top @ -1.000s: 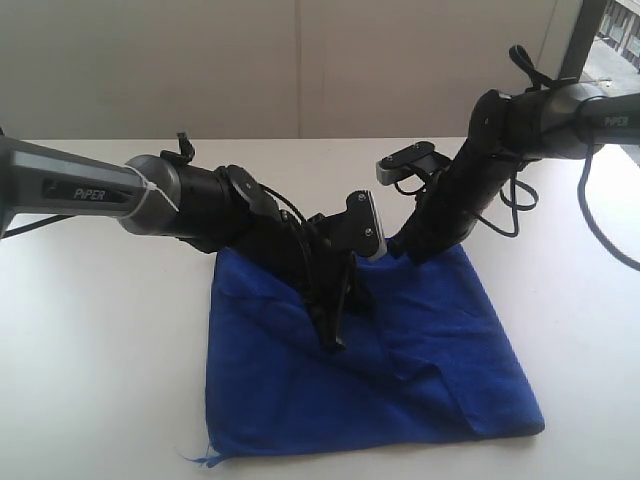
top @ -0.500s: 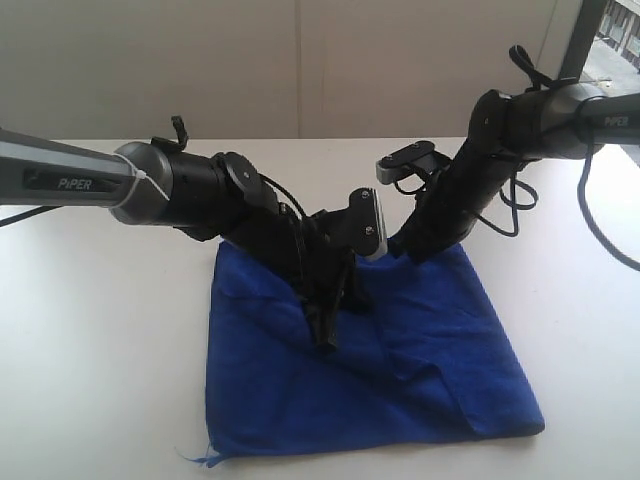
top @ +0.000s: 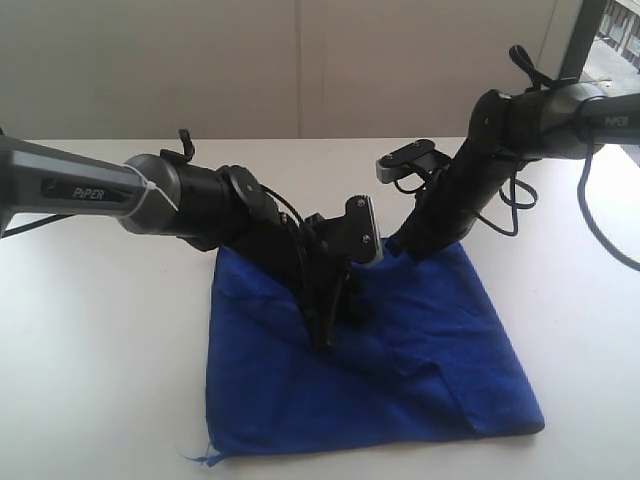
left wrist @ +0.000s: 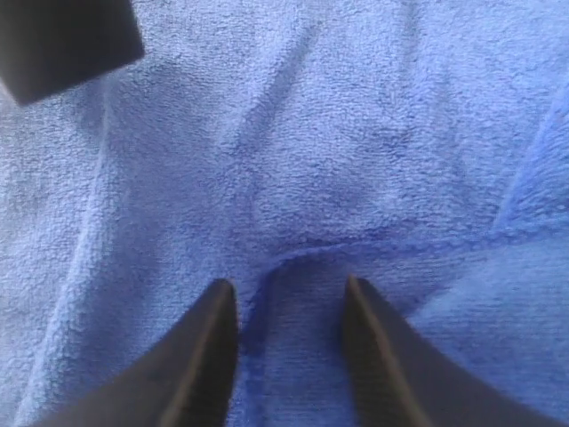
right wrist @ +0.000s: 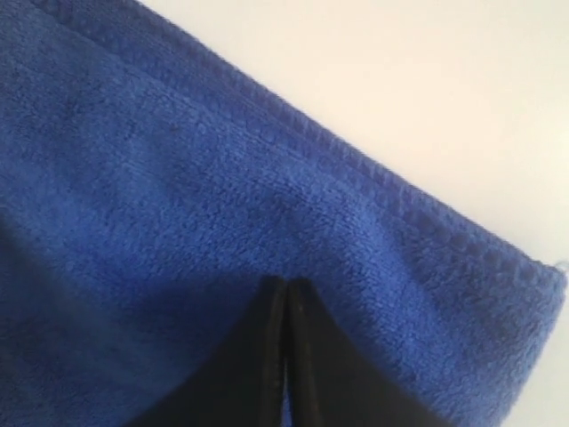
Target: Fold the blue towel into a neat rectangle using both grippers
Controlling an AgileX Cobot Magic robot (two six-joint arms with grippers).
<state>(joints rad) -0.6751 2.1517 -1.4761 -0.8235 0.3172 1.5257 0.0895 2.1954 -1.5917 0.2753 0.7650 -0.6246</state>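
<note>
A: Towel: material, shape?
B: The blue towel (top: 420, 380) is noted as soft, short-piled cloth in deep blue with a stitched hem. It is creased, roughly four-sided and wider at the near edge. It is laid flat mid-way on the white table (top: 100, 350). The long axis cannot be told.
A: Grippers?
B: Left gripper (left wrist: 289, 286): the narrow black fingers are parted over a raised fold, with nothing pinched. Right gripper (right wrist: 286, 285): the fingers are pressed together at the far hem. Whether cloth is caught cannot be told.
</note>
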